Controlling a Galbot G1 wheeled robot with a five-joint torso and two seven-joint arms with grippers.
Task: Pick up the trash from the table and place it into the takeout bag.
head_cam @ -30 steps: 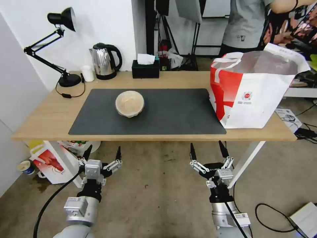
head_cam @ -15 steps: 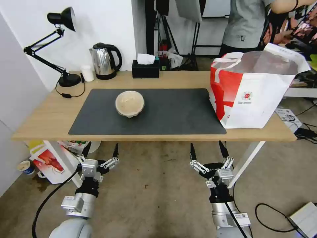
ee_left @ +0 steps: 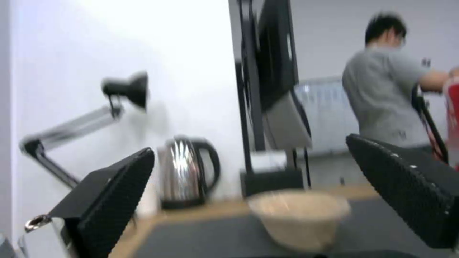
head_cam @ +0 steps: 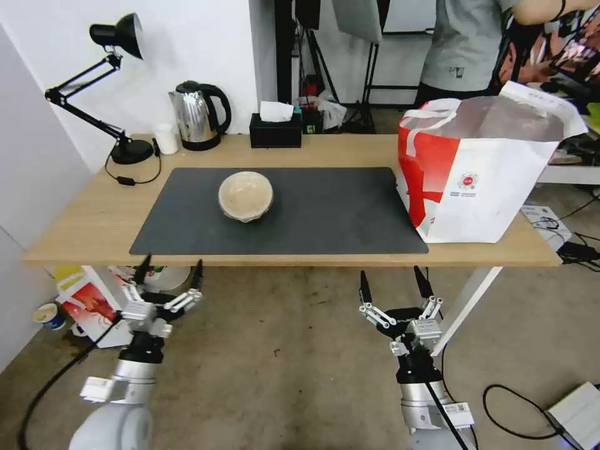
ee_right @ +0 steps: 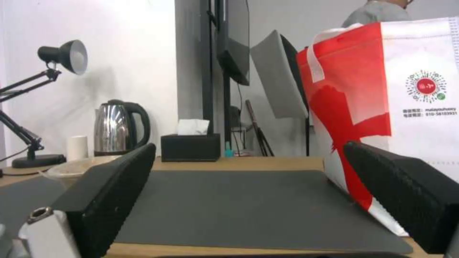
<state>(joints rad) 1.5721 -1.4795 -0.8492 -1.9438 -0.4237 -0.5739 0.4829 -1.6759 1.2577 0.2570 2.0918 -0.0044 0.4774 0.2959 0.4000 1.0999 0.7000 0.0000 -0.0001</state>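
A beige clear-lidded bowl (head_cam: 245, 196) of trash sits on the dark grey mat (head_cam: 325, 215) of the light-wood table (head_cam: 81, 228), left of centre; it also shows in the left wrist view (ee_left: 299, 218) and at the edge of the right wrist view (ee_right: 71, 169). The white takeout bag (head_cam: 494, 169) with a red side panel stands open at the table's right end (ee_right: 406, 107). My left gripper (head_cam: 170, 277) hangs open below the table's front edge, left of the bowl. My right gripper (head_cam: 394, 284) is open below the front edge, right of centre.
Along the table's back stand a black desk lamp (head_cam: 119, 94), a small white cup (head_cam: 165, 138), a steel kettle (head_cam: 197, 115) and a black tissue box (head_cam: 275, 128). A smaller red-and-white bag (head_cam: 94, 303) stands on the floor under the table's left end. Cables lie on the floor at the right.
My left arm has swung to the left and slightly up toward the table's front edge, still open. The right arm, bowl and bag have not moved.
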